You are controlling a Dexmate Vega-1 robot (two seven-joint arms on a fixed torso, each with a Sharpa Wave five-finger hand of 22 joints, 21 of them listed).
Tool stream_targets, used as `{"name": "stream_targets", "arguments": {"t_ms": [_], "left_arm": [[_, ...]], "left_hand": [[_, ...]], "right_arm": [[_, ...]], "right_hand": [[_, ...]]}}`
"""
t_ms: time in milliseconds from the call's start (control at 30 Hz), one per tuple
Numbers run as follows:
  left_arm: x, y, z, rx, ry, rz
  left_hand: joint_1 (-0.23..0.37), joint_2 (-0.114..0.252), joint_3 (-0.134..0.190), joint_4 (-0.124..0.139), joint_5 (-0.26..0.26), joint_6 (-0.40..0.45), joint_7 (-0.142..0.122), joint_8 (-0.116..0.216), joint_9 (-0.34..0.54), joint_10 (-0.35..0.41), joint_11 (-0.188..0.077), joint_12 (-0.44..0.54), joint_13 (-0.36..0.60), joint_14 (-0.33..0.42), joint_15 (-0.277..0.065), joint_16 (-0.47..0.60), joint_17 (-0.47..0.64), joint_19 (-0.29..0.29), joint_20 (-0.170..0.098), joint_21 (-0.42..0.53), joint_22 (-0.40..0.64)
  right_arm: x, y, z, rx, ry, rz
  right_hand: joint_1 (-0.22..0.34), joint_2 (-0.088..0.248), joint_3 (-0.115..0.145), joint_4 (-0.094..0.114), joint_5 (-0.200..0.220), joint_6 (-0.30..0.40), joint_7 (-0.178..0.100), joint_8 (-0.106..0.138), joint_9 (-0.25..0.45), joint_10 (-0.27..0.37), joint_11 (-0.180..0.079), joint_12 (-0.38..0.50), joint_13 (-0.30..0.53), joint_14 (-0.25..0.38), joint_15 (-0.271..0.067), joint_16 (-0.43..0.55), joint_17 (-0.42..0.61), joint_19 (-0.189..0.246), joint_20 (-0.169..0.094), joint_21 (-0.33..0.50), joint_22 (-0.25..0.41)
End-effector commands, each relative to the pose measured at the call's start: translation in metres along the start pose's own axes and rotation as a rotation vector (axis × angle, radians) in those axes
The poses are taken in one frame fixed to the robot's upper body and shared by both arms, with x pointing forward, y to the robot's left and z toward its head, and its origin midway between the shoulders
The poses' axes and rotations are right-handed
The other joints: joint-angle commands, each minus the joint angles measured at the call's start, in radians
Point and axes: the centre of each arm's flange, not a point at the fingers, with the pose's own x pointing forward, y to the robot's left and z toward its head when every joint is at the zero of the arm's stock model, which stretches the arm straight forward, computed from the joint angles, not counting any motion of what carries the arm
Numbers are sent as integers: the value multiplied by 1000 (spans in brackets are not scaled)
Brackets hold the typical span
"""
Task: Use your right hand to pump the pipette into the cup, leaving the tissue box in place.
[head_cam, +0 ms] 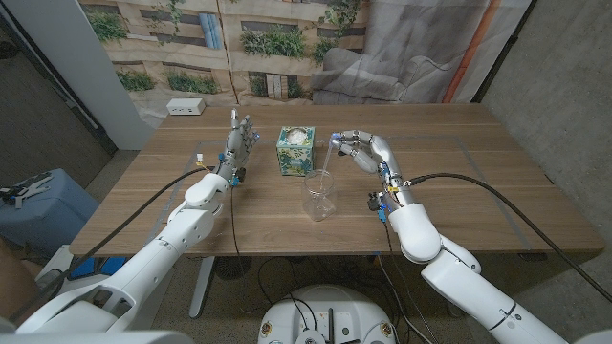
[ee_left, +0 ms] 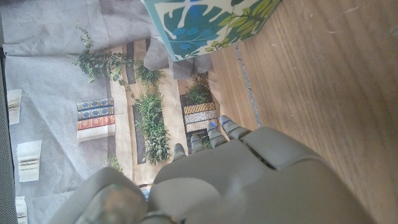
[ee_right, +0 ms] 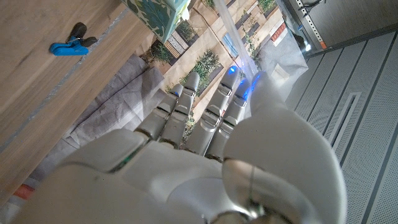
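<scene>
Right robot hand pinches the pipette over the cup; its wrist view adds a blue clip.

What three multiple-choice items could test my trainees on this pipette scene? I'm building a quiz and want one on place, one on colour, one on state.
1. Where does the tissue box stand?
A. Between the two hands, behind the cup
B. At the table's near right corner
C. Inside the cup

2. What colour is the small clip lying on the table?
A. Red
B. Blue
C. Yellow

3. What is the right hand doing?
A. Resting apart from everything
B. Pressing on the tissue box
C. Holding the pipette above the cup

Answers:
1. A, since the head view shows the box on the table between the left hand and the right hand, beyond the cup.
2. B, as the right wrist view shows it blue.
3. C, since its fingers close on the pipette's top, with the tube slanting down toward the clear cup.
</scene>
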Motion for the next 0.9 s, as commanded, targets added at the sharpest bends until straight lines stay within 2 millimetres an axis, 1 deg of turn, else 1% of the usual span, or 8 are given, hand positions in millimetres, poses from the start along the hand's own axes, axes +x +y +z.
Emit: {"name": "stream_targets", "arguments": {"t_ms": [33,600,900], "left_arm": [[0,0,0,0,0,0],[0,0,0,0,0,0],[0,0,0,0,0,0]], "left_hand": [[-1,43,-7,1,4,-2,-6,6,2,-2,-3,4,6,-8,-116,6,6,-11,-90,5,2],[-1,42,-7,1,4,-2,-6,6,2,-1,-3,5,6,-8,-115,6,6,-11,-90,5,2],[-1,43,-7,1,4,-2,-6,6,2,-1,-4,5,6,-8,-116,6,6,-11,-91,5,2]], "right_arm": [[-6,6,-12,-26,14,13],[-11,14,-27,-61,17,18],[-10,16,-33,-79,11,23]], "right_hand": [[9,3,-2,0,7,5,2,-1,4,-1,0,3,3,6,-150,3,2,0,-26,-1,2],[7,6,-3,2,7,4,1,-4,4,-4,0,2,4,6,-150,3,1,-1,-27,-1,2],[8,7,-3,2,8,6,1,-6,5,-3,0,4,5,6,-151,3,1,-2,-28,-2,2]]}}
